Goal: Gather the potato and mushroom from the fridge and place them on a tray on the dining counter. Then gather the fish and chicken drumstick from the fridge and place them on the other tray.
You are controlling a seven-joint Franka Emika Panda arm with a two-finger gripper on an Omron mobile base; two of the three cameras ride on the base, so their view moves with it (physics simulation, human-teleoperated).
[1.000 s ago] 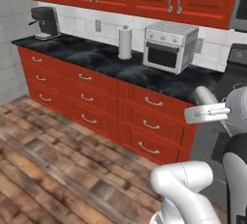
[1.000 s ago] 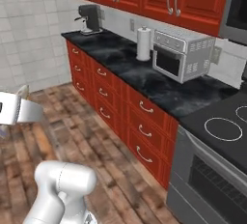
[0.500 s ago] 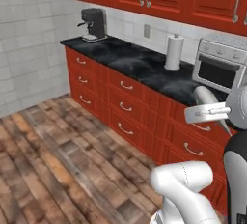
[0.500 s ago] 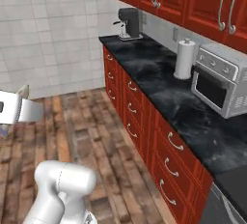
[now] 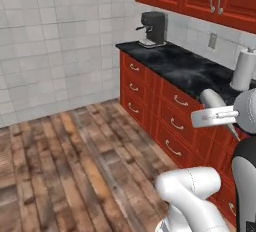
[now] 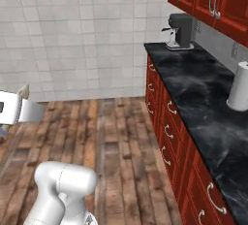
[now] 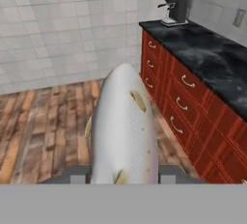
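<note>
Hand view: a pale silver-grey fish (image 7: 123, 126) takes up the centre of the frame, its long body running from the bottom edge up toward the middle, narrow end pointing away from the camera. The gripper (image 7: 123, 174) at the bottom centre is pinching the fish's near end, one dark finger on each side of it, so the fish's long axis lies straight along the line the hand is pointing. Beyond it are a wooden plank floor (image 7: 43, 117), a white tiled wall (image 7: 62, 20), and at right a row of red cabinets (image 7: 193, 117) under a black counter (image 7: 212, 59) with a coffee machine (image 7: 174, 6) at the upper right.

In the left base view the fish (image 5: 216, 101) sticks out at the right edge of the frame, beside the arm, over the cabinet fronts. A paper towel roll (image 5: 243, 69) stands on the counter at the far right.

No tray, dining counter or fridge is in sight, so which way the carried fish must go cannot be judged; the base likely needs to bring the tray into view first.
</note>
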